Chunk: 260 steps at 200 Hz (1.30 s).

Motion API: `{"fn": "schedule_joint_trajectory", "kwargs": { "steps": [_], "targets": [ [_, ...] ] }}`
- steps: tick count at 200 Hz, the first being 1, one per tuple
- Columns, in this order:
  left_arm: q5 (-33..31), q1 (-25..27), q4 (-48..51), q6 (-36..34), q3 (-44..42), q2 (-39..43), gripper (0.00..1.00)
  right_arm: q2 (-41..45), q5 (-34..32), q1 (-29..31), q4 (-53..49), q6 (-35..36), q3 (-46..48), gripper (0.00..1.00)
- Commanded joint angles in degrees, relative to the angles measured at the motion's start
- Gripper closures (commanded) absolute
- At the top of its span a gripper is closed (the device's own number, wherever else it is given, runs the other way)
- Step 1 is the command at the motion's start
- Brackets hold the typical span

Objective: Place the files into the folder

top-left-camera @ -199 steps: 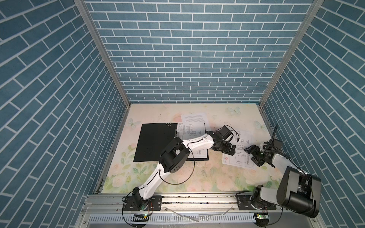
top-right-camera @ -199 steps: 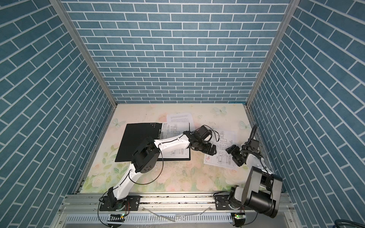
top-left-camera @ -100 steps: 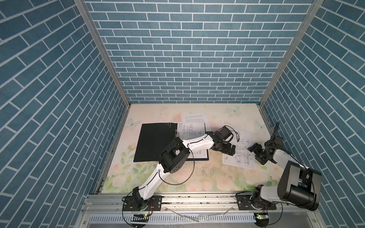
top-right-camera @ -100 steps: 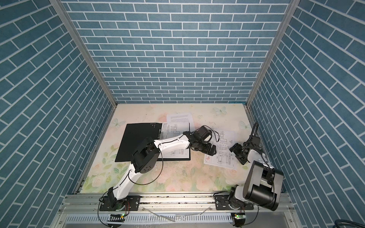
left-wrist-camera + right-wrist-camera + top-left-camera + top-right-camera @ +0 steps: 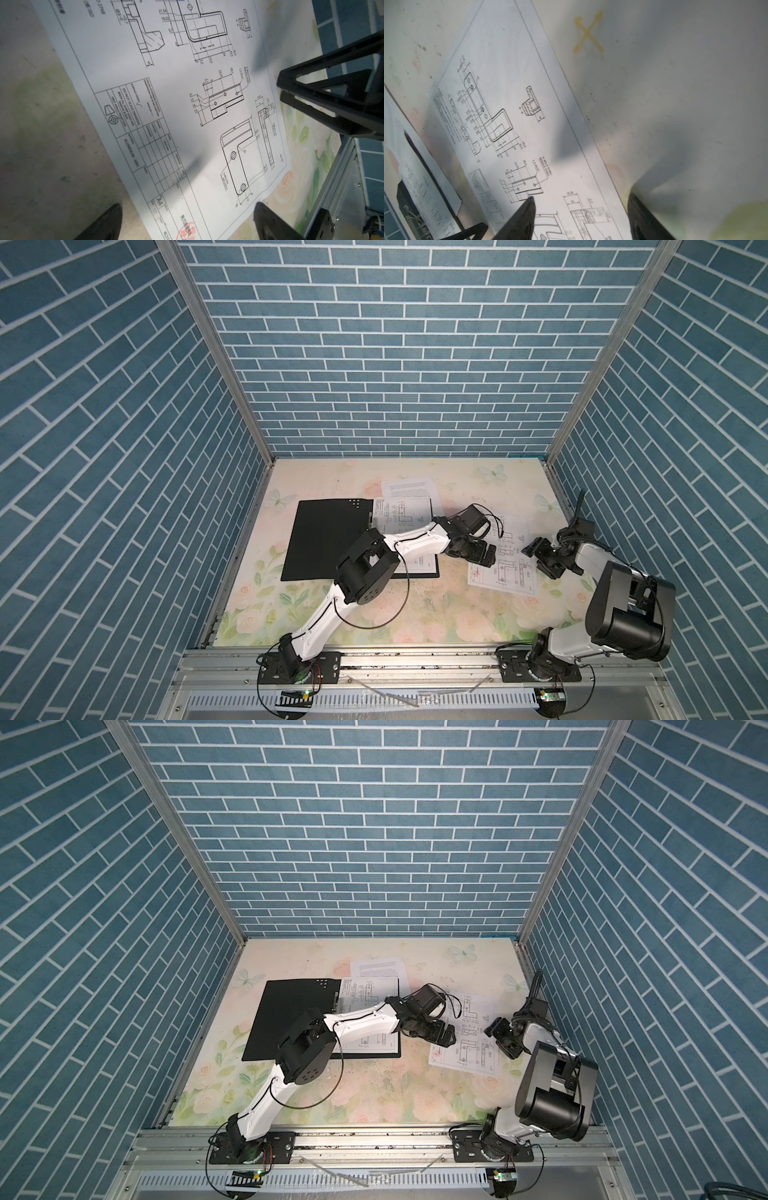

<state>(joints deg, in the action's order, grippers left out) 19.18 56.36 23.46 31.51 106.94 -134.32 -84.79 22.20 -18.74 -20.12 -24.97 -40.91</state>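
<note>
Right, the loose drawing [image 5: 505, 572] lies flat on the table [image 5: 415, 614], just right of the folder [image 5: 328, 539] in both top views, with a gripper at either side of it. The right gripper [image 5: 581, 204] hangs at its outer edge, jaws well apart and gripping nothing. One finger is over the print and the other over bare table, with the paper's edge running between them. Whether a tip touches the sheet, I cannot tell. The left gripper [image 5: 188, 207] is spread wide and empty, low over the sheet's red-stamped corner on the side nearest the folder. The folder lies open, black inside up. A second drawing [image 5: 399, 516] rests on its right half, partly under the left arm. The text sheet [image 5: 407, 487] lies on the table just behind that half.
</note>
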Motion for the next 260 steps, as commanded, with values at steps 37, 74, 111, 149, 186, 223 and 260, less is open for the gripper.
{"fn": "schedule_joint_trajectory", "kwargs": {
  "steps": [37,74,111,149,186,223,260],
  "targets": [
    [1.89,0.07,1.90,0.88,-2.62,-2.11,0.00,-3.76,3.50,3.10,-4.83,1.30,0.08,0.31],
    [3.29,-0.96,-0.17,2.10,-4.60,-2.46,0.01,-1.60,7.94,3.30,-2.95,-1.15,2.19,0.31],
    [4.11,-2.08,-2.80,2.70,-7.16,-1.53,0.00,0.36,12.97,3.41,0.26,-4.32,5.08,0.31],
    [6.33,-2.30,-7.16,3.80,-9.14,-0.76,0.00,1.75,17.57,3.54,4.41,-7.90,7.75,0.30],
    [6.96,-2.55,-8.12,3.73,-9.81,-0.02,0.00,4.57,18.48,3.63,4.86,-9.12,9.47,0.30],
    [7.80,-3.09,-8.81,3.57,-10.10,0.27,0.00,6.04,21.32,3.63,9.27,-12.93,11.87,0.32],
    [7.74,-3.66,-8.96,3.45,-11.15,1.73,0.00,7.00,20.19,3.65,8.88,-13.83,12.16,0.42]
  ]
}}
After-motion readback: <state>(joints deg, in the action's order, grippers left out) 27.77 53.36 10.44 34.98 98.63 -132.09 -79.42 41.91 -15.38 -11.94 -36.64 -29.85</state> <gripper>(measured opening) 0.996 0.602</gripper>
